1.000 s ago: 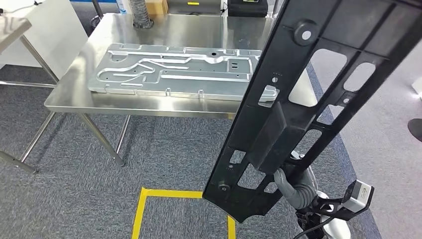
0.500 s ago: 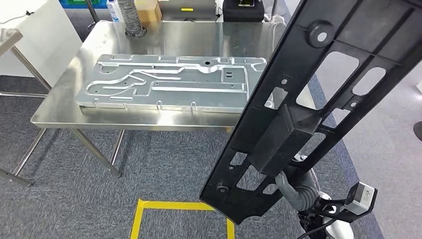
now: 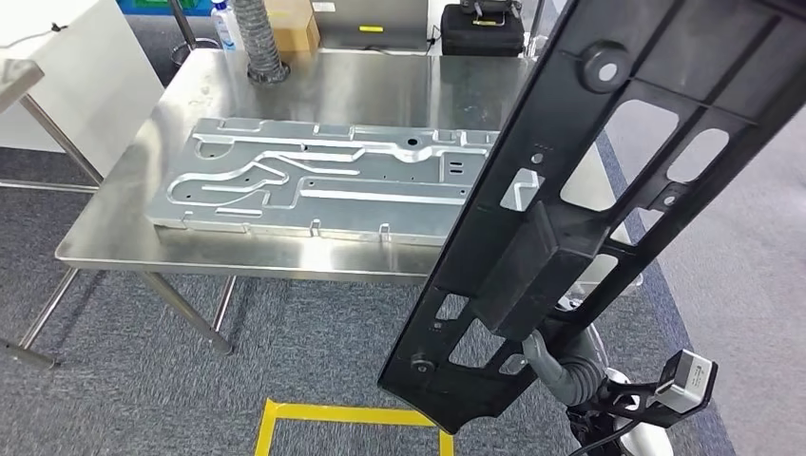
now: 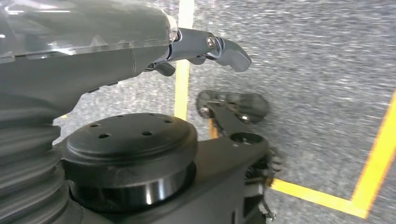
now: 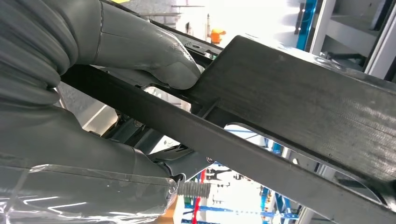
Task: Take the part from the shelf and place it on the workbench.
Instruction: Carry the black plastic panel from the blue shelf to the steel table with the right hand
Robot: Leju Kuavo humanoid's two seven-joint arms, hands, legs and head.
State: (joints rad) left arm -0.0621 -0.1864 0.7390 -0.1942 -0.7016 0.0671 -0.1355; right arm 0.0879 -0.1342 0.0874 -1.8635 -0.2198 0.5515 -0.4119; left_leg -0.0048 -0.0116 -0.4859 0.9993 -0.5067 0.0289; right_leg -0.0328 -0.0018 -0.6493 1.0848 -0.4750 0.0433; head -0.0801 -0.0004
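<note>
A long black plastic frame part (image 3: pixel 518 271) with cut-out windows slants from the lower middle to the upper right of the head view, in front of the workbench. My right hand (image 3: pixel 563 366) grips it from beneath near its lower end. In the right wrist view the thumb (image 5: pixel 144 49) presses on the part (image 5: pixel 289 93), whose rail runs through the hand. The steel workbench (image 3: pixel 380 85) stands ahead. My left hand (image 4: pixel 93 56) hangs over the carpet, its fingers (image 4: pixel 226 46) stretched out with nothing in them.
A large stamped metal plate (image 3: pixel 323 180) lies across most of the workbench. A ribbed hose (image 3: pixel 257 38), a cardboard box (image 3: pixel 295 24) and a black case (image 3: pixel 483 28) sit at its far edge. A white table (image 3: pixel 57 76) stands at left. Yellow floor tape (image 3: pixel 333 415) marks the carpet.
The whole view has shifted: the workbench now sits lower and slightly left in the picture as the camera moved. The black part stays in my right hand at the same slant.
</note>
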